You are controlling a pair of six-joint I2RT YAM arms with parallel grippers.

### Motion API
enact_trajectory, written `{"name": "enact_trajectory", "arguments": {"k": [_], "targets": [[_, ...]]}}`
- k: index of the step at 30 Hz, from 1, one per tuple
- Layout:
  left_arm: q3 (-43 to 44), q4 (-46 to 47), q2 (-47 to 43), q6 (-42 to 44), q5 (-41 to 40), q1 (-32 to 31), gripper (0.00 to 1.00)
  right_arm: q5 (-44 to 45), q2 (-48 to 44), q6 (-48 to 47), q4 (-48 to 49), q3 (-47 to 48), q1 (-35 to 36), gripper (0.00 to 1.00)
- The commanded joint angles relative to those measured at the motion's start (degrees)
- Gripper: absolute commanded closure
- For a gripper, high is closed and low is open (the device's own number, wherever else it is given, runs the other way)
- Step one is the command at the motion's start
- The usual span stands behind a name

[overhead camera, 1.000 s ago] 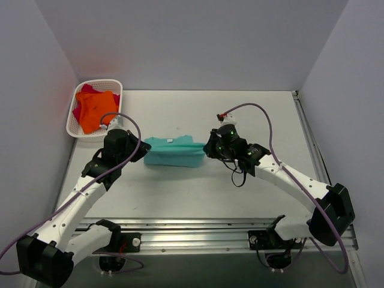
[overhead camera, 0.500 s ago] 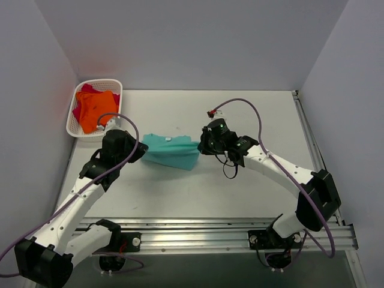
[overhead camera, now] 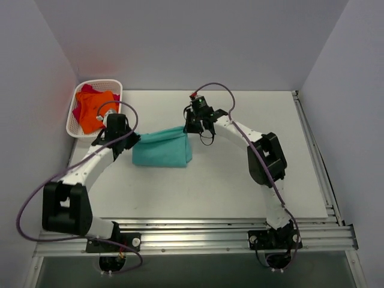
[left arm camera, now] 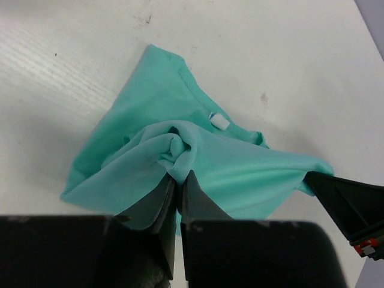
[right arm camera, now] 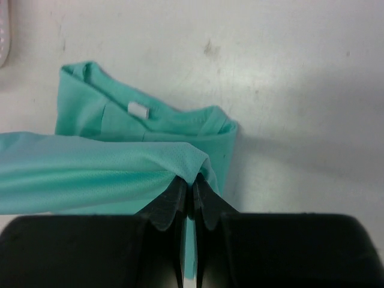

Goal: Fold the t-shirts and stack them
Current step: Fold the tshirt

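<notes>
At mid-table the teal t-shirt (overhead camera: 161, 150) lies part-folded, a bunched corner pinched by the left gripper (left arm camera: 178, 180) at its nine o'clock and another by the right gripper (right arm camera: 192, 183) at its one o'clock. It is limp, light cloth, probably best held by corners, and it looks matte, with a white neck label (left arm camera: 220, 122). At ten o'clock, the orange t-shirt (overhead camera: 96, 111) and magenta t-shirt (overhead camera: 78, 112) fill the basket (overhead camera: 71, 124)

Lab booth: grey panels (overhead camera: 192, 42) enclose white table (overhead camera: 240, 186)

White lattice basket (overhead camera: 116, 89), far-left corner of pale table (overhead camera: 240, 186), grey walls (overhead camera: 192, 42)
</notes>
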Motion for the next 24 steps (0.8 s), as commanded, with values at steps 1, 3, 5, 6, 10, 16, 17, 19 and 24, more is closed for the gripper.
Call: {"name": "enact_trajectory", "arguments": {"k": [1,3,5,6,10,16,17,19,24], "targets": [[9.2,7.2,9.8,3.7,1.7,4.6,0.92,0.2,11.0,-2.2,-7.3,10.5,-5.7,1.0],[16.7,9.2,22.4,6.2,6.3,6.2,0.91,-0.8,20.3,-2.1,-11.6,22.8,-7.4,1.0],[22.4,10.9,29.1,8.6,11.1,7.1,0.68,0.0,25.7,-1.1,-16.3,36.0,-8.6,0.93],[30.9,10.3,32.9,9.1,12.5,8.1,0.57,-0.3,27.4,-1.1,-17.4,39.3,-9.1,0.76],[51.6,-0.9,51.6,10.9,19.9,9.8,0.27,-2.2,29.9,1.1,-16.0,45.5,-11.8,0.0],[55.1,-0.8,49.5,10.3,18.3,11.2,0.03,-2.1,20.5,0.7,-11.9,36.1,-15.1,0.0],[53.9,-1.0,48.3,10.1,17.7,11.2,0.03,-2.0,18.7,0.6,-11.0,33.7,-15.3,0.0],[51.9,-0.6,44.6,9.9,16.0,11.2,0.03,-2.0,13.4,0.8,-7.8,24.8,-15.3,0.0],[39.2,4.7,35.6,8.9,13.1,11.2,0.03,-4.7,3.1,4.4,3.3,5.3,-13.9,0.0]]}}
